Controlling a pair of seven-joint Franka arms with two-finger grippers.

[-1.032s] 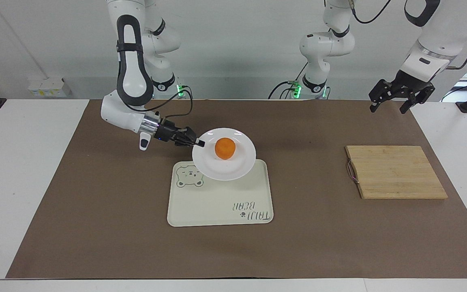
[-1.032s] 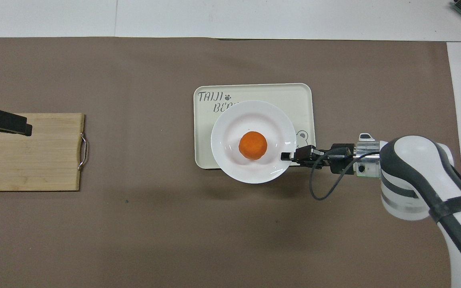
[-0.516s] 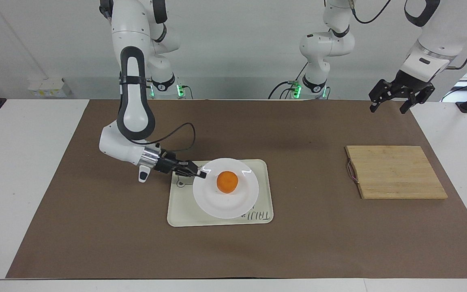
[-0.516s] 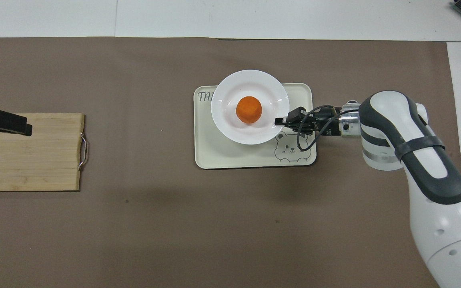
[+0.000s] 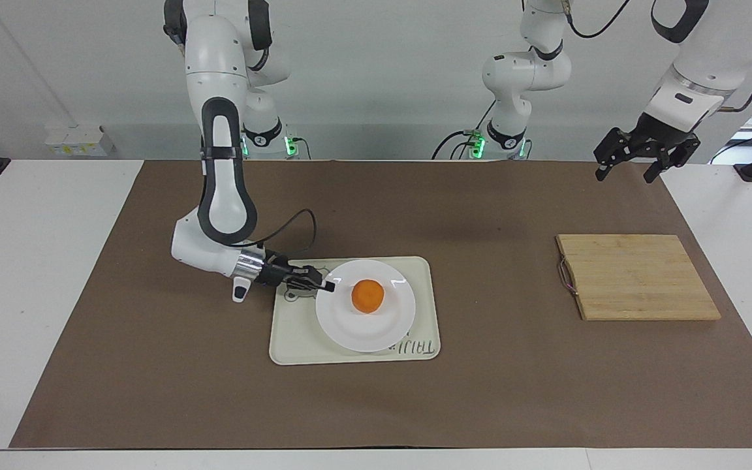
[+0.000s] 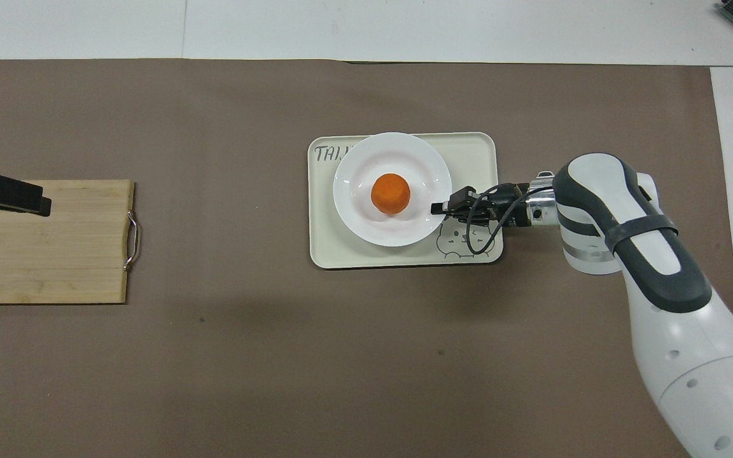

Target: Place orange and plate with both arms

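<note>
The white plate (image 5: 363,326) sits level on the cream bear tray (image 5: 297,339), toward the tray's end farther from the robots. The orange (image 5: 367,296) rests in the plate's middle. My right gripper (image 5: 325,286) is shut on the plate's rim at the side toward the right arm's end of the table. In the overhead view the plate (image 6: 366,216), the orange (image 6: 390,194) and the right gripper (image 6: 438,207) show the same. My left gripper (image 5: 630,163) is open and empty, and waits in the air over the cutting board's end of the table (image 6: 23,198).
A wooden cutting board (image 5: 637,277) with a metal handle lies on the brown mat toward the left arm's end of the table (image 6: 55,254). The tray's bear drawing (image 6: 459,238) lies under the right gripper.
My right arm has carried the plate with the orange away from the robots and down onto the tray. The left arm has not moved.
</note>
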